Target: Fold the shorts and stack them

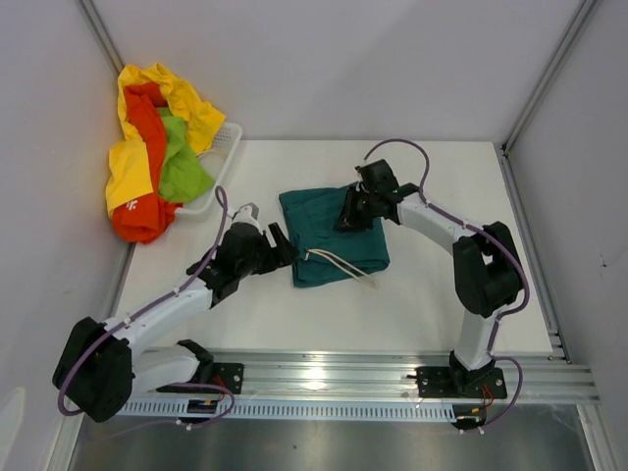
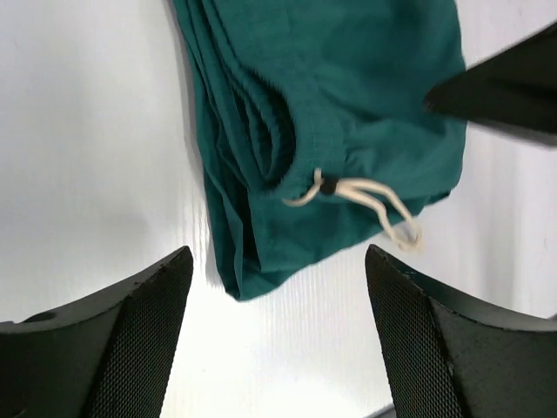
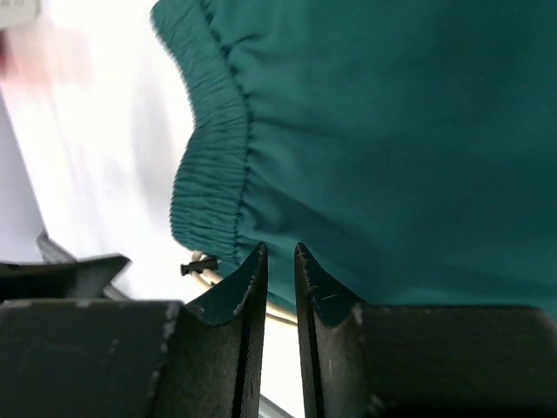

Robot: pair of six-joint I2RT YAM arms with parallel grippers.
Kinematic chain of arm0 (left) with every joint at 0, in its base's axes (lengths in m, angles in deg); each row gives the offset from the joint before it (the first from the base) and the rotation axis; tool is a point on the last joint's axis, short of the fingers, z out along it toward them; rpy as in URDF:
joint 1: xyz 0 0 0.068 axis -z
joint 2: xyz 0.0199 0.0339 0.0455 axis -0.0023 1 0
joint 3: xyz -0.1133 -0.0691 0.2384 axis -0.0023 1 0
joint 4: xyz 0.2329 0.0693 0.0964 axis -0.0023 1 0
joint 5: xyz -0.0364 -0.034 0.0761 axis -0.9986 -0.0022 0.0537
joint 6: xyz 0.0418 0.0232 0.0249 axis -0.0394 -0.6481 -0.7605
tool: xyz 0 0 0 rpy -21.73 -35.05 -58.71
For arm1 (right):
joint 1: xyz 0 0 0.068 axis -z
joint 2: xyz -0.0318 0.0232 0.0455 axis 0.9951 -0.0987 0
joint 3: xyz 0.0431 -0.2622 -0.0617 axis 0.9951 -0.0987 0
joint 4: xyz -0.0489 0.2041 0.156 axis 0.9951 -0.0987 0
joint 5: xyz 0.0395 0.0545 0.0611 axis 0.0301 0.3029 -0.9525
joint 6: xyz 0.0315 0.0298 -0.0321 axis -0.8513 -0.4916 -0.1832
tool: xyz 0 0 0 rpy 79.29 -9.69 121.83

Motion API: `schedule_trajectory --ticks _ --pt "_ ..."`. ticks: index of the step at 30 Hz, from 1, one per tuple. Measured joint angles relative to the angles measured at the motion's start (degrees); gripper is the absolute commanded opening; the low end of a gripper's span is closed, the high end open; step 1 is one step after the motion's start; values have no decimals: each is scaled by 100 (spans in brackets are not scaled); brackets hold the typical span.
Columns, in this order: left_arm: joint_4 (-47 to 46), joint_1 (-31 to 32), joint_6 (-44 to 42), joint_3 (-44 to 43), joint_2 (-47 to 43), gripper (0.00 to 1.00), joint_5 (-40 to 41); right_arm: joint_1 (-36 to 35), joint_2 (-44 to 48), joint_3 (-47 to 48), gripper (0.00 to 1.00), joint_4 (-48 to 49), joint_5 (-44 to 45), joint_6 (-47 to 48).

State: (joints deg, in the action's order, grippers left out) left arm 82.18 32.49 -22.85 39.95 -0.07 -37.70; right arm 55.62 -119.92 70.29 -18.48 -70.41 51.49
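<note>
Dark teal shorts (image 1: 334,240) lie folded on the white table, their pale drawstring (image 1: 343,263) trailing off the near edge. My left gripper (image 1: 285,245) stands open at their left side. In the left wrist view the folded corner of the shorts (image 2: 331,104) lies just ahead of the left gripper (image 2: 278,252), touching neither finger. My right gripper (image 1: 348,218) hovers over the shorts' far part. In the right wrist view the right gripper (image 3: 279,247) has its jaws drawn to a thin slit with nothing between them, beside the elastic waist (image 3: 209,165).
A white basket (image 1: 228,147) at the back left corner holds yellow shorts (image 1: 186,103), orange-red shorts (image 1: 147,128) and lime green shorts (image 1: 182,167), spilling over its rim. Walls close the table in on three sides. A metal rail (image 1: 324,373) runs along the near edge.
</note>
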Motion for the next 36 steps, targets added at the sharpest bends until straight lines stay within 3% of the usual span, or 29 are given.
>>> schedule_trajectory --ticks 8,13,17,21,26,31,36 --pt "376 -236 -214 -1110 822 80 -37 -396 -636 -177 17 1064 -468 -50" --pt "282 -240 -315 -1753 1851 74 -140 -817 -684 -1191 12 1827 -304 -214" --pt "190 -262 -350 -1906 2509 73 -289 -953 -645 -1779 11 2715 -693 -538" --pt "221 -293 -358 -1906 2658 73 -343 -1023 -363 -2024 22 2830 -520 -533" --pt "356 -302 -446 -1845 2308 75 -273 -914 627 -1996 55 1832 -223 -247" --pt "584 -304 -581 -1657 1458 75 -70 -293 1078 -1060 63 1115 -20 243" --pt "754 -304 -717 -1392 826 76 76 579 955 -686 65 719 269 691"
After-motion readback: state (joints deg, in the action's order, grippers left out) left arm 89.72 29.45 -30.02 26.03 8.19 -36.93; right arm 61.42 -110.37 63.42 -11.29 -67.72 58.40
